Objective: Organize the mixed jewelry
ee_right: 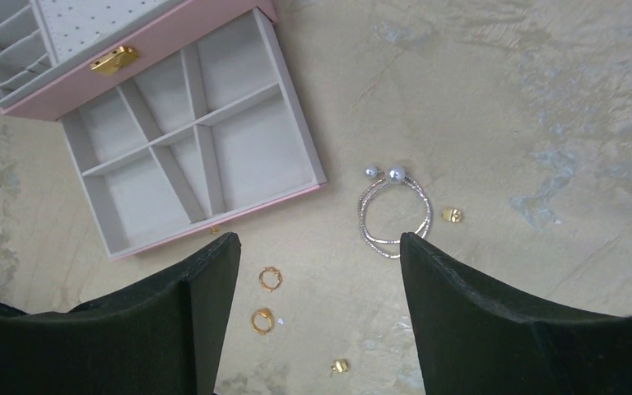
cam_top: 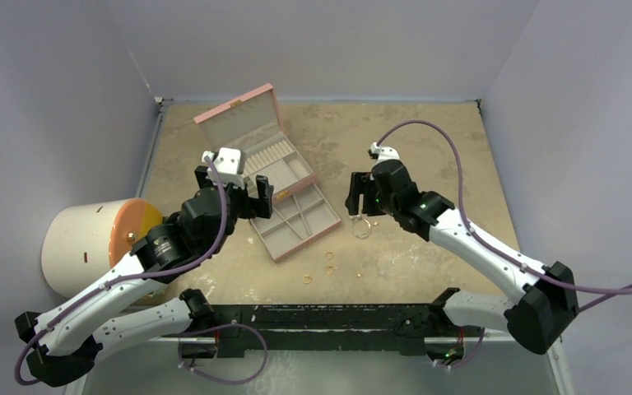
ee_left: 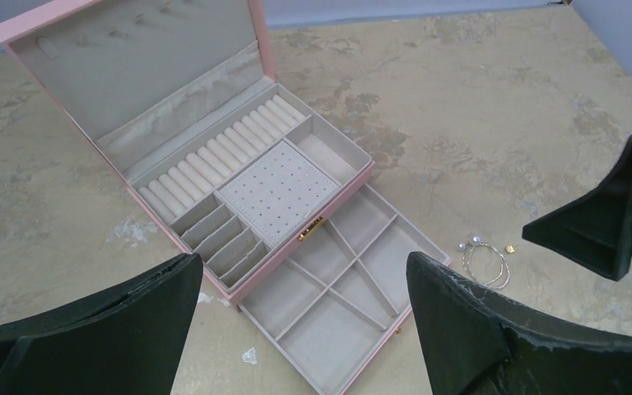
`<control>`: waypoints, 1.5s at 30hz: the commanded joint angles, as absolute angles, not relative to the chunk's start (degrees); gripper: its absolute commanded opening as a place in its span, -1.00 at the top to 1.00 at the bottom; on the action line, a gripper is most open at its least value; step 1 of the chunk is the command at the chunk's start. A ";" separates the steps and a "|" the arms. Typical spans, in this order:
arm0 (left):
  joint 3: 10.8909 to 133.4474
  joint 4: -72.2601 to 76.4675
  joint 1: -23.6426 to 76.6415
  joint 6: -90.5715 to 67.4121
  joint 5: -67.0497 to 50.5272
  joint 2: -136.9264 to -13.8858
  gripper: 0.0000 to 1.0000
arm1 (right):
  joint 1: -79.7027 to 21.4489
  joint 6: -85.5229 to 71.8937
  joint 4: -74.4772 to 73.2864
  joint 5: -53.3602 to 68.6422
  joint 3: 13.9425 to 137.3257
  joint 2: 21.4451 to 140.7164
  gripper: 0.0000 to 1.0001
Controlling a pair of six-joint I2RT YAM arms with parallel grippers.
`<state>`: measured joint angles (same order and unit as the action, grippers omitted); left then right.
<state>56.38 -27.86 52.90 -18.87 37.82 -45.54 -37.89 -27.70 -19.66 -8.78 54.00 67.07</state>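
The mixed jewelry lies loose on the tabletop right of the box. Silvery wire hoops with two pearl beads [ee_right: 393, 216] [cam_top: 361, 228] [ee_left: 487, 262] lie beside a tiny gold stud [ee_right: 453, 215]. Three small gold rings [ee_right: 270, 278] [ee_right: 262, 320] and another gold stud [ee_right: 340, 366] lie nearer the front edge. My right gripper [ee_right: 319, 247] [cam_top: 364, 206] hangs open just above the hoops and rings, holding nothing. My left gripper [ee_left: 303, 271] [cam_top: 234, 188] stands open and empty over the pink box's pulled-out drawer [ee_left: 341, 296].
The pink box [cam_top: 251, 123] sits with its lid raised, showing ring rolls, a stud pad and small slots; its divided drawer [cam_top: 300, 220] holds nothing. A white cylinder with an orange face [cam_top: 90, 247] stands at the left. Grey walls close in three sides.
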 commanded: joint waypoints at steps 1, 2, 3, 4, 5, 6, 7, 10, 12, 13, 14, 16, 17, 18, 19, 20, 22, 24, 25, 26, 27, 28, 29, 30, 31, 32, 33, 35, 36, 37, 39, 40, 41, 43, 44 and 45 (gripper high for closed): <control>56.32 -25.72 53.17 -18.46 38.97 -45.25 -0.88 | -39.11 -34.19 -16.68 -13.49 53.81 70.86 -0.44; 56.34 -25.86 53.17 -18.50 38.91 -45.26 -0.88 | -39.40 -35.24 -16.74 -14.63 53.81 71.82 -0.41; 56.26 -25.98 53.17 -18.54 38.89 -45.27 -0.88 | -39.63 -36.51 -16.91 -15.99 53.79 72.68 -0.41; 56.19 -25.99 53.17 -18.59 38.86 -45.31 -0.88 | -39.78 -37.75 -17.08 -17.86 53.71 73.42 -0.40; 56.15 -26.02 53.18 -18.66 38.86 -45.27 -0.87 | -39.84 -39.10 -17.13 -19.05 53.52 74.04 -0.39; 56.15 -26.04 53.17 -18.64 38.90 -45.26 -0.87 | -39.83 -40.27 -17.02 -20.15 53.28 74.54 -0.38; 56.20 -26.10 53.20 -18.63 38.82 -45.26 -0.87 | -39.88 -41.71 -17.04 -21.23 53.08 75.03 -0.36; 56.14 -25.95 53.17 -18.68 38.20 -45.26 -0.87 | -39.99 -46.65 -17.78 -23.85 52.73 76.64 -0.26; 56.14 -25.80 53.21 -18.63 37.60 -45.18 -0.87 | -39.94 -50.26 -18.41 -24.81 52.65 77.92 -0.17; 56.05 -25.76 53.18 -18.63 37.46 -45.18 -0.87 | -39.96 -51.99 -18.64 -25.04 52.58 78.48 -0.14; 56.01 -25.75 53.19 -18.70 37.44 -45.25 -0.87 | -39.92 -53.56 -18.75 -25.12 52.54 79.22 -0.12; 56.12 -25.76 53.20 -18.80 37.33 -45.26 -0.87 | -39.94 -57.04 -19.17 -25.19 52.41 80.35 -0.08; 56.10 -25.75 53.18 -18.88 37.13 -45.26 -0.87 | -39.91 -58.79 -19.36 -25.07 52.32 80.93 -0.06; 56.12 -25.75 53.21 -18.89 36.95 -45.26 -0.87 | -39.96 -60.27 -19.81 -25.15 52.45 81.55 -0.04; 56.15 -25.74 53.19 -18.90 36.92 -45.26 -0.87 | -39.93 -62.61 -20.63 -25.36 52.69 82.36 -0.03; 56.12 -25.71 53.18 -18.90 36.99 -45.20 -0.87 | -39.92 -64.47 -21.45 -25.64 53.05 83.11 -0.01; 56.14 -25.67 53.18 -18.97 36.96 -45.18 -0.87 | -39.97 -67.28 -23.61 -26.13 54.12 84.87 0.02; 56.16 -25.67 53.17 -19.07 36.83 -45.24 -0.87 | -39.94 -69.86 -25.55 -26.41 55.26 86.65 0.07; 56.16 -25.66 53.18 -19.07 36.71 -45.28 -0.87 | -39.98 -70.83 -26.08 -26.52 55.66 87.37 0.08; 56.16 -25.66 53.19 -19.07 36.66 -45.27 -0.87 | -39.93 -71.57 -26.18 -26.54 55.91 88.05 0.10; 56.14 -25.66 53.18 -19.07 36.64 -45.26 -0.87 | -39.95 -72.34 -26.16 -26.54 56.07 88.59 0.11; 56.09 -25.66 53.17 -19.07 36.65 -45.19 -0.87 | -39.99 -72.87 -25.86 -26.38 56.15 89.00 0.12; 56.14 -25.66 53.17 -19.07 36.65 -45.18 -0.87 | -39.98 -73.10 -25.50 -26.26 56.35 89.44 0.13; 56.11 -25.71 53.17 -19.07 36.67 -45.18 -0.87 | -39.94 -73.41 -25.41 -26.34 56.65 89.90 0.14; 56.13 -25.67 53.17 -19.01 36.64 -45.16 -0.87 | -39.91 -73.78 -25.51 -26.36 57.02 90.32 0.14; 56.05 -25.66 53.17 -18.99 36.69 -45.24 -0.87 | -39.97 -74.21 -25.78 -26.41 57.42 90.75 0.14; 56.13 -25.66 53.17 -18.98 36.72 -45.27 -0.87 | -39.92 -74.67 -26.03 -26.48 57.74 91.17 0.14; 56.10 -25.71 53.17 -18.98 36.72 -45.33 -0.87 | -39.96 -75.34 -26.12 -26.46 58.23 92.17 0.14; 56.14 -25.71 53.22 -18.98 36.64 -45.35 -0.87 | -39.96 -75.57 -25.91 -26.36 58.41 92.50 0.14; 56.03 -25.67 53.18 -18.92 36.65 -45.35 -0.87 | -39.91 -75.81 -25.68 -26.09 58.51 92.92 0.14; 56.01 -25.66 53.17 -18.90 36.61 -45.40 -0.87 | -39.97 -75.78 -24.78 -25.13 58.57 93.51 0.13; 56.03 -25.66 53.18 -18.85 36.64 -45.36 -0.87 | -39.97 -76.08 -24.83 -24.50 58.80 93.86 0.13; 56.10 -25.69 53.18 -18.86 36.72 -45.35 -0.87 | -39.98 -76.19 -24.79 -24.35 58.94 94.13 0.13; 56.16 -25.75 53.18 -18.90 36.53 -45.21 -0.87 | -39.96 -76.56 -24.67 -24.54 59.26 94.56 0.14; 56.15 -25.72 53.17 -18.90 36.48 -45.11 -0.87 | -39.96 -76.65 -24.66 -24.83 59.43 94.69 0.14; 56.13 -25.70 53.17 -18.90 36.48 -45.03 -0.88 | -39.95 -76.84 -24.53 -25.21 59.56 94.80 0.14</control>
<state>56.34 -27.88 52.90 -18.90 36.67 -45.58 -39.75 -74.26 -24.12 -23.20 56.95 94.63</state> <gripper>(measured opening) 0.938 0.434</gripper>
